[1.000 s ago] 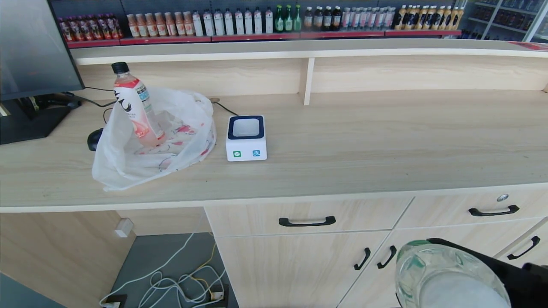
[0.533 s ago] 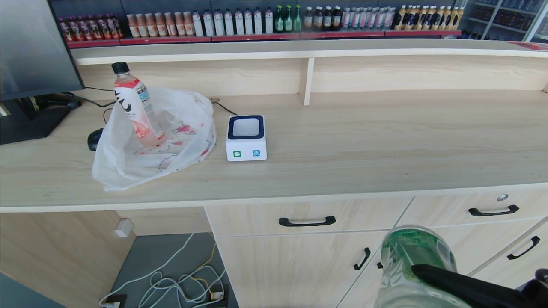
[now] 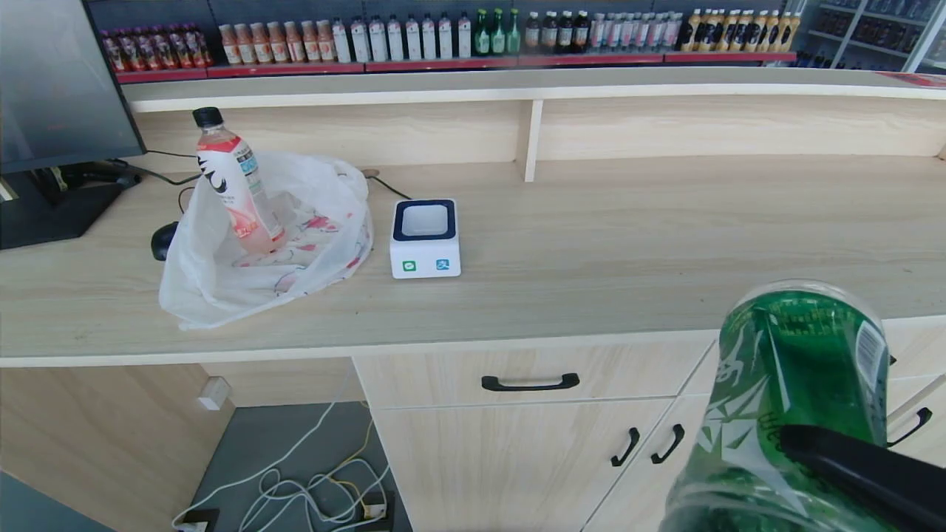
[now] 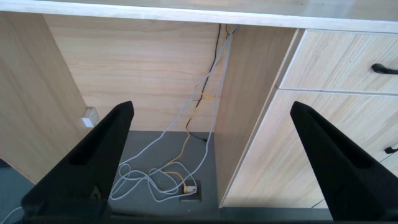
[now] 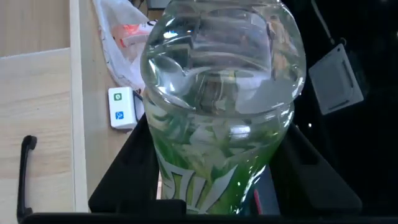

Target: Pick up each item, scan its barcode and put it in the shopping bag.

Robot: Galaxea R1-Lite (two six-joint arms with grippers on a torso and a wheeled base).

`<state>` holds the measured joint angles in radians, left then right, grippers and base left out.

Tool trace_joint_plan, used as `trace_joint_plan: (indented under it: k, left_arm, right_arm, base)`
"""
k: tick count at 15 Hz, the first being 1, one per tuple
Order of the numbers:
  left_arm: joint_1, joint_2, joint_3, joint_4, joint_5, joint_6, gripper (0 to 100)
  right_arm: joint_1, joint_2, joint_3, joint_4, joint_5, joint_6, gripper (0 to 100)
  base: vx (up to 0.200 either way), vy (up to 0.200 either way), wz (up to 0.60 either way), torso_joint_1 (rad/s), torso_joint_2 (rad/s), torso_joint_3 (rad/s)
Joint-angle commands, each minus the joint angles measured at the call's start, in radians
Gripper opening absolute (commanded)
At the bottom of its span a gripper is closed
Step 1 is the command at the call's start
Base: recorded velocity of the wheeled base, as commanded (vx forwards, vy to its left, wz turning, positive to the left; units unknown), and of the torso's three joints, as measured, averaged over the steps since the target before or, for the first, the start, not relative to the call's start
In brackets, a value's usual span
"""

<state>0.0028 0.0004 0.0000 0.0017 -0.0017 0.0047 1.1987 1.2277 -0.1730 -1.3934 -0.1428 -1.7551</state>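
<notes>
Green bottle (image 3: 794,384) pinched in the right gripper (image 5: 221,193), to the right in front of the counter (image 3: 628,244).

The right gripper's two black fingers (image 3: 857,465) press on opposite sides of the bottle, whose clear base points up and away. It hangs above counter height, off the counter's front edge. The scanner (image 3: 425,236) sits on the counter between the bottle and the bag (image 3: 222,273), just beside the bag. A pink bottle (image 3: 233,185) stands tilted inside the bag, which lies open. A mouse (image 3: 162,240) lies behind the bag, and a monitor (image 3: 59,81) stands at the far left. The left gripper (image 4: 211,109) is spread wide at about counter height, facing the open bay with cables (image 4: 168,180) on the floor.
</notes>
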Motion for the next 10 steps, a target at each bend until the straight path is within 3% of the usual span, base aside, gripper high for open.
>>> trace_joint_plan:
  k: [1, 4, 10]
  left_arm:
    - [0.0, 0.0, 0.0, 0.0, 0.0, 0.0, 100]
    - [0.0, 0.0, 0.0, 0.0, 0.0, 0.0, 100]
    - [0.0, 0.0, 0.0, 0.0, 0.0, 0.0, 100]
  right_arm:
    - [0.001, -0.033, 0.01, 0.002, 0.0, -0.012, 0]
    - [0.005, -0.01, 0.021, 0.002, -0.001, -0.012, 0]
    - [0.032, 0.162, -0.079, -0.052, -0.001, -0.007, 0]
  base:
    - [0.0, 0.0, 0.0, 0.0, 0.0, 0.0]
    - [0.0, 0.0, 0.0, 0.0, 0.0, 0.0]
    - [0.0, 0.0, 0.0, 0.0, 0.0, 0.0]
